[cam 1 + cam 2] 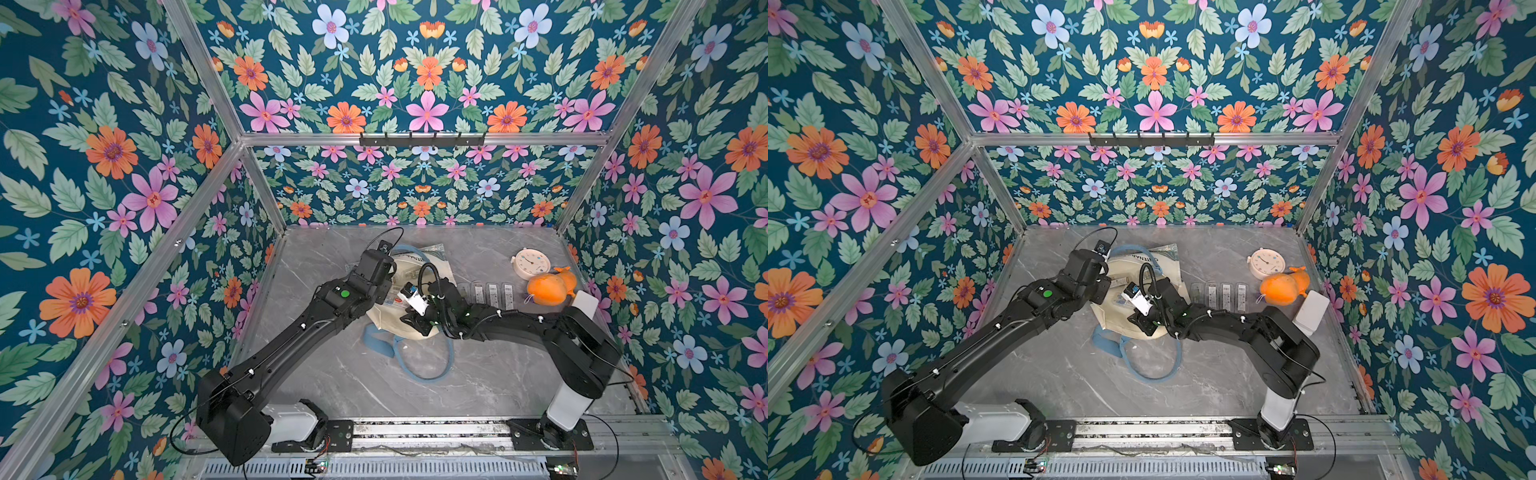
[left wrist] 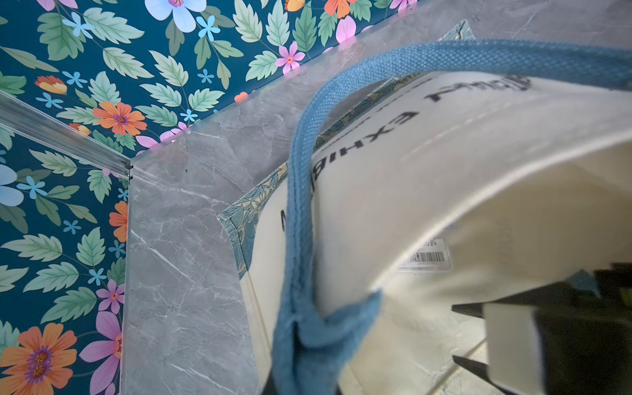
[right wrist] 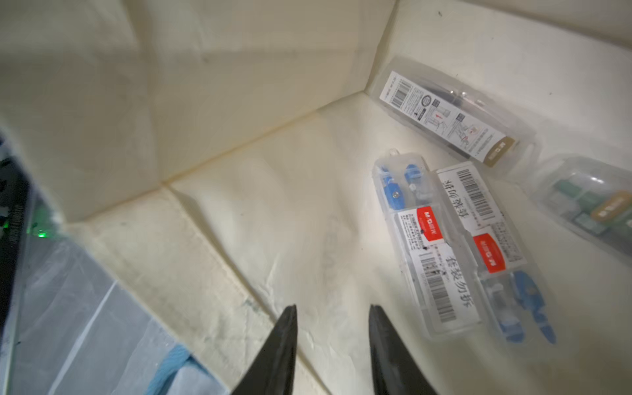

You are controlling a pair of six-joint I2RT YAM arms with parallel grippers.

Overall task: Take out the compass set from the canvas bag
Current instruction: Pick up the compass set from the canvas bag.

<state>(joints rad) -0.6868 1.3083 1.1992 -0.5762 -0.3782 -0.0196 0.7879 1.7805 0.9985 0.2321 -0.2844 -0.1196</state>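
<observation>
The cream canvas bag [image 1: 415,268] [image 1: 1115,309] lies at the table's middle with its mouth held up. My left gripper [image 2: 307,371] is shut on the bag's blue strap handle [image 2: 301,205] at the rim. My right gripper [image 3: 333,307] is inside the bag, open, with only the cream lining [image 3: 256,171] between its fingers. Two clear compass set cases with blue compasses and red labels [image 3: 424,246] [image 3: 489,239] lie side by side on the lining, just beside the gripper's tips. Farther in lie a brown-labelled case [image 3: 455,113] and another clear case [image 3: 588,205].
Several clear cases [image 1: 486,295] lie in a row on the table right of the bag. Beyond them are a pale round clock [image 1: 530,262], an orange plush toy [image 1: 548,286] and a white box [image 1: 584,305]. The bag's other blue handle [image 1: 428,365] loops toward the front edge.
</observation>
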